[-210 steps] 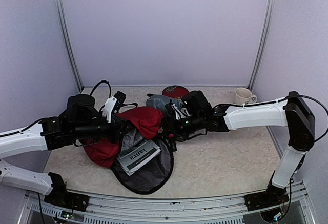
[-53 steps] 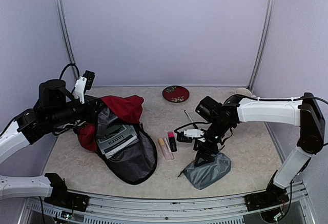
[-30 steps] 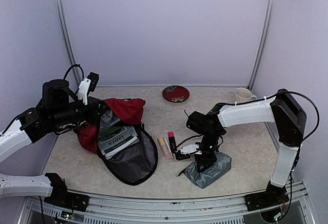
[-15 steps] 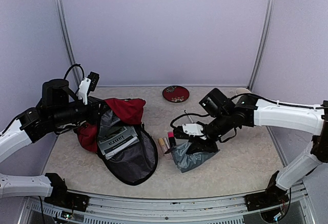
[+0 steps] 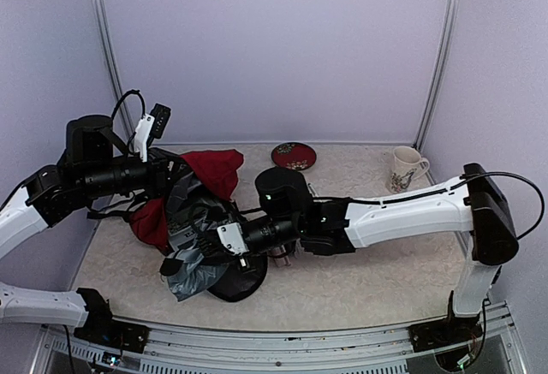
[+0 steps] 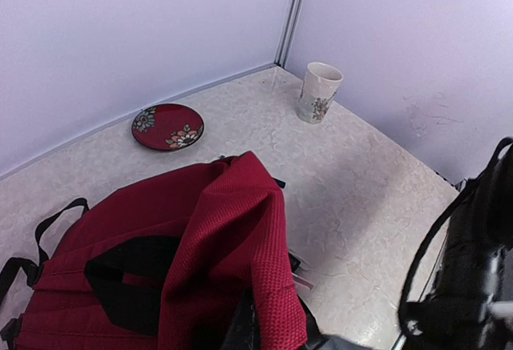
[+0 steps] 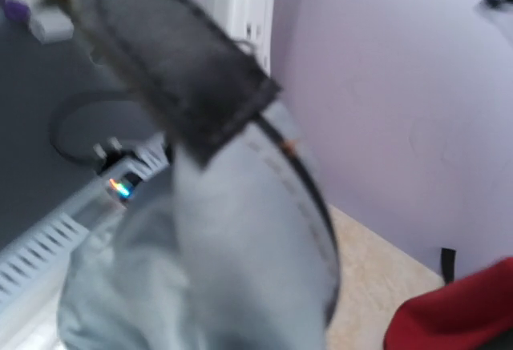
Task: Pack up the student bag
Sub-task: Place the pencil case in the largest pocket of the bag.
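Student bag [image 5: 214,173] sits left of centre, its red rim pinched up by the clenched left gripper [image 5: 177,177]. Right gripper [image 5: 214,247] clamps a grey pouch [image 5: 193,276] over the opening's near edge; bare tabletop [image 5: 377,271] spreads right toward the mug [image 5: 402,169].

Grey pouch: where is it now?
The grey pouch hangs from the right gripper at front left in the top view, over the lining of the open student bag.

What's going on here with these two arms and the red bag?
The left gripper holds up the red flap of the student bag, so its mouth gapes open. The right gripper is clamped on a small grey pouch, which it has at the bag's open mouth. A red plate and a cup stand farther back.
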